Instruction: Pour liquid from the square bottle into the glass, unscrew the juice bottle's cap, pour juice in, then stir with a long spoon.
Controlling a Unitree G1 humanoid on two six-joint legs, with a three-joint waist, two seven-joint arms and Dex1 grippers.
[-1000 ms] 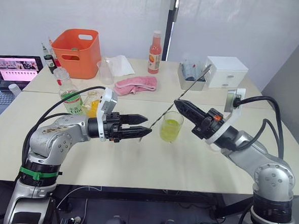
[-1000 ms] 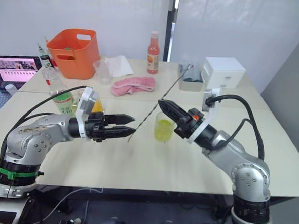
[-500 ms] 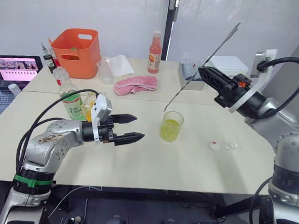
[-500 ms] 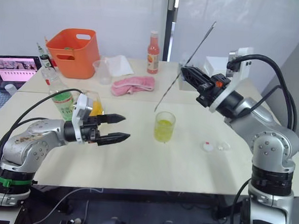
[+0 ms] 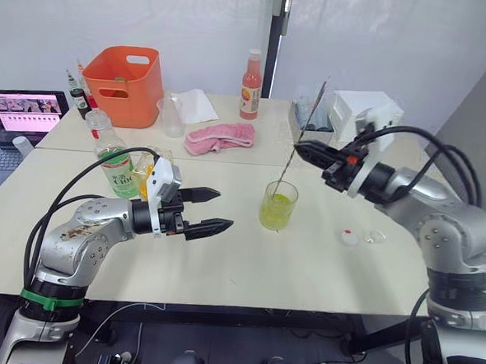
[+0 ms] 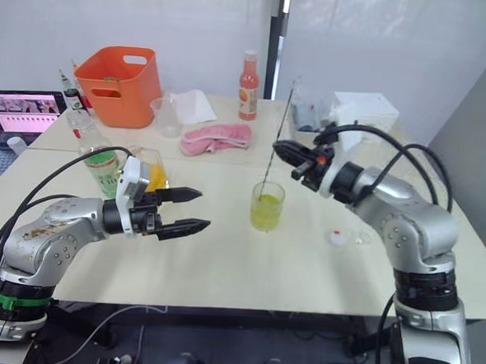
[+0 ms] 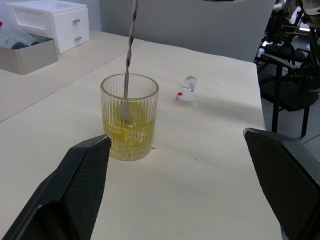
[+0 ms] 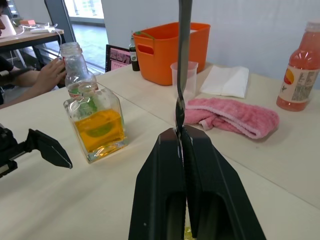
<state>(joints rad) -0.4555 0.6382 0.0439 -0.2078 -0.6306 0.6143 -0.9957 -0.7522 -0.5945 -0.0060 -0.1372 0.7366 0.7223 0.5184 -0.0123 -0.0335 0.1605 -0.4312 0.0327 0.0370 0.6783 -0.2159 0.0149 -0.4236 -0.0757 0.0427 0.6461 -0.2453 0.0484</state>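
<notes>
**Bar spoon goes into the glass as the stirring step begins**

At the centre of the pale worktop (image 5: 222, 255), the long spoon (image 5: 306, 132) stands nearly upright with its small bowl dipped into the glass (image 5: 278, 205), its twisted stem pinched partway up by the right tool (image 5: 303, 149), whose two black fingers are clenched flat against the metal. The left tool (image 5: 211, 210) hovers to the left of the glass, released, fingers spread wide with nothing between them.

The spoon looks thin, stiff and light, and smooth steel of that kind is likely to swivel in a two-finger pinch; the twisted stem probably offers the surest hold. The ribbed glass is fragile and light enough to slide or tip if the stem presses on its rim, so a small, gentle circle seems called for.

The glass holds yellow-green liquid (image 7: 131, 132) to roughly half its height. At the left, the square bottle (image 8: 97, 125) is still more than half full of orange-yellow fluid, and just behind it the juice bottle (image 5: 111, 152) stands open-necked. The white cap (image 5: 350, 236) lies on the worktop to the right of the glass, beside a small clear stopper (image 5: 376, 236). Farther back sit an orange bin (image 5: 125, 84), a plastic measuring cup (image 5: 171, 116), a pink cloth (image 5: 221, 137) and an orange-red bottle (image 5: 251, 85).
</notes>
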